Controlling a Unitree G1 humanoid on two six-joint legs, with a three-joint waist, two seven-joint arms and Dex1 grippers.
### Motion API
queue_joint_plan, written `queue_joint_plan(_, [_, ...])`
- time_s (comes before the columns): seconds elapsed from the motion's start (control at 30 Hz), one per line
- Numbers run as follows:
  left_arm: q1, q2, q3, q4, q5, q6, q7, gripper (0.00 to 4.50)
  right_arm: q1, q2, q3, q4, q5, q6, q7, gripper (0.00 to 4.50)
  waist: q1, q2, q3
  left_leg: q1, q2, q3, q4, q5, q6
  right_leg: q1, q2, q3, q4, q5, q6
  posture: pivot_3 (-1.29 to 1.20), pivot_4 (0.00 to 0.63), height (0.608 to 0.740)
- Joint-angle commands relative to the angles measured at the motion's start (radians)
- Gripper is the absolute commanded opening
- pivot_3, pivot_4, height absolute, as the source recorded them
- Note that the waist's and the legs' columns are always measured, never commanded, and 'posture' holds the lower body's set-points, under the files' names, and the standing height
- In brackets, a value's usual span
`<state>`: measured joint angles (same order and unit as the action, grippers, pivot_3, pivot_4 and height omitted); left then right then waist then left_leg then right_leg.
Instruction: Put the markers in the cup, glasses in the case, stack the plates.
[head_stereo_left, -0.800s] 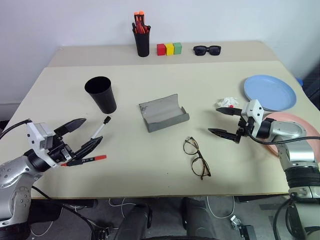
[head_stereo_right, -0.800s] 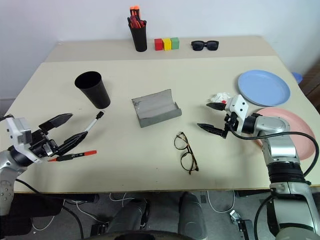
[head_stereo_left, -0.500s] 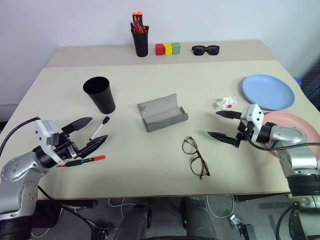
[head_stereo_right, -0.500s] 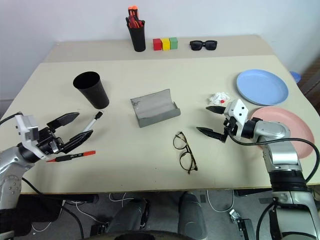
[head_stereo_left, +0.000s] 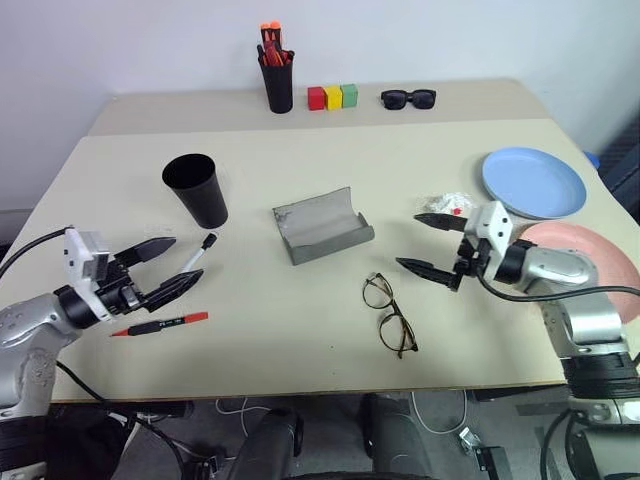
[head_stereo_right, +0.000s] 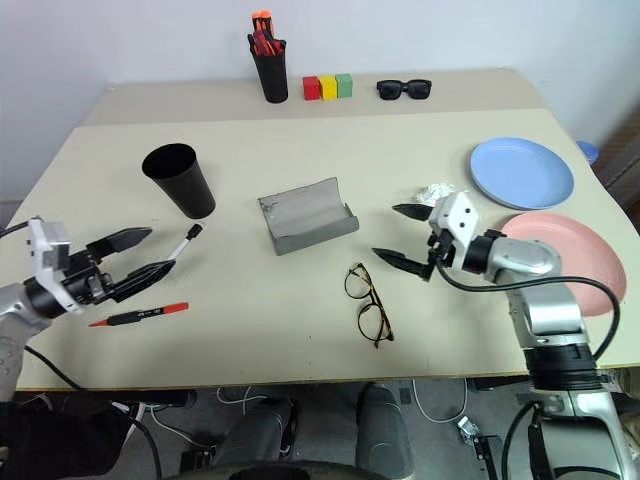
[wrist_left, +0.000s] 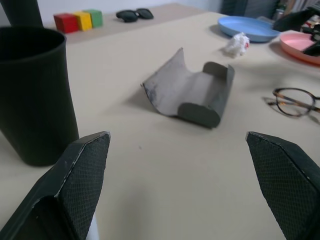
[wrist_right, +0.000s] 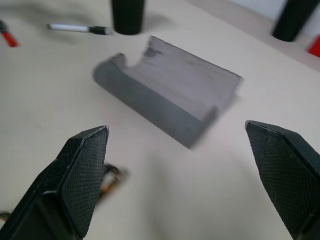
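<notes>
Glasses (head_stereo_left: 391, 315) lie unobstructed near open case (head_stereo_left: 323, 226).

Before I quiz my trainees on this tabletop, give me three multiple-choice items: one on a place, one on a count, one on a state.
1. Where do the glasses lie?
A. in the case
B. on the table, nearer the robot than the case
C. on the blue plate

2. How many markers lie on the table?
A. two
B. one
C. four

3. How is the case?
A. shut
B. upside down
C. open and empty

Key: 1 B, they sit on bare table below the case. 2 A, red-capped marker and white marker. 3 C, its lining shows.
</notes>
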<state>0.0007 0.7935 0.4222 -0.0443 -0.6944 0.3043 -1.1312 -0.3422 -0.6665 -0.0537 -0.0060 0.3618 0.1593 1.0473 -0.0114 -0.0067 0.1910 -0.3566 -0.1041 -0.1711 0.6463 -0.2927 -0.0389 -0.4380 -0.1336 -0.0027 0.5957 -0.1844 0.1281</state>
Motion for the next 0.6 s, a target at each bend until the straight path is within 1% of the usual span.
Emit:
queue_joint_plan(0.03, [0.027, 0.126, 0.069, -0.016, -0.072, 0.084, -0.154, 4.50, -0.001, 0.006, -0.014, -0.079, 0.030, 0.015, -0.016, 4.46, 0.002, 0.000, 0.000, 0.000, 0.000, 0.000, 0.000, 0.000, 0.000, 0.000, 0.000, 0.000, 0.000, 0.000, 0.000, 0.00, 0.150, 0.740])
queue_joint_plan(0.07, [0.046, 0.172, 0.069, -0.008, -0.070, 0.109, -0.204, 4.50, -0.002, 0.007, -0.013, -0.086, 0.033, 0.017, -0.015, 4.46, 0.000, 0.000, 0.000, 0.000, 0.000, 0.000, 0.000, 0.000, 0.000, 0.000, 0.000, 0.000, 0.000, 0.000, 0.000, 0.00, 0.150, 0.740])
queue_joint_plan(0.17, [0.109, 0.296, 0.061, 0.049, -0.005, 0.092, -0.343, 4.50, -0.005, 0.016, -0.004, -0.103, 0.038, 0.017, -0.013, 4.46, -0.001, 0.000, 0.000, 0.000, 0.000, 0.002, 0.000, 0.000, 0.000, 0.000, 0.000, 0.000, 0.000, -0.002, 0.000, 0.00, 0.150, 0.740])
queue_joint_plan(0.27, [0.146, 0.372, 0.014, 0.153, 0.115, -0.031, -0.445, 4.50, -0.004, 0.039, 0.006, -0.138, 0.040, 0.035, -0.037, 4.46, -0.003, 0.000, 0.001, 0.000, 0.000, 0.002, -0.001, 0.000, 0.001, -0.001, 0.001, 0.001, 0.000, -0.003, -0.002, 0.00, 0.150, 0.740])
queue_joint_plan(0.33, [0.123, 0.375, -0.012, 0.207, 0.152, -0.083, -0.466, 4.50, 0.007, 0.048, 0.012, -0.169, 0.037, 0.042, -0.051, 4.46, -0.002, 0.000, 0.001, 0.000, 0.002, 0.004, -0.001, 0.000, 0.001, -0.002, 0.001, 0.001, 0.000, -0.002, -0.002, 0.00, 0.150, 0.740])
queue_joint_plan(0.43, [0.054, 0.374, -0.066, 0.262, 0.213, -0.146, -0.457, 4.50, 0.026, 0.054, 0.008, -0.205, 0.041, 0.055, -0.067, 4.46, 0.003, -0.001, 0.001, -0.001, 0.005, 0.003, -0.001, 0.000, 0.000, -0.002, 0.002, 0.000, 0.000, -0.002, -0.002, 0.00, 0.150, 0.740])
queue_joint_plan(0.6, [-0.019, 0.378, -0.140, 0.352, 0.292, -0.208, -0.468, 4.50, 0.058, 0.054, -0.001, -0.249, 0.046, 0.073, -0.089, 4.46, 0.000, -0.001, 0.001, 0.000, 0.005, 0.003, -0.001, 0.000, 0.000, -0.002, 0.001, 0.000, 0.000, 0.000, 0.000, 0.00, 0.150, 0.740])
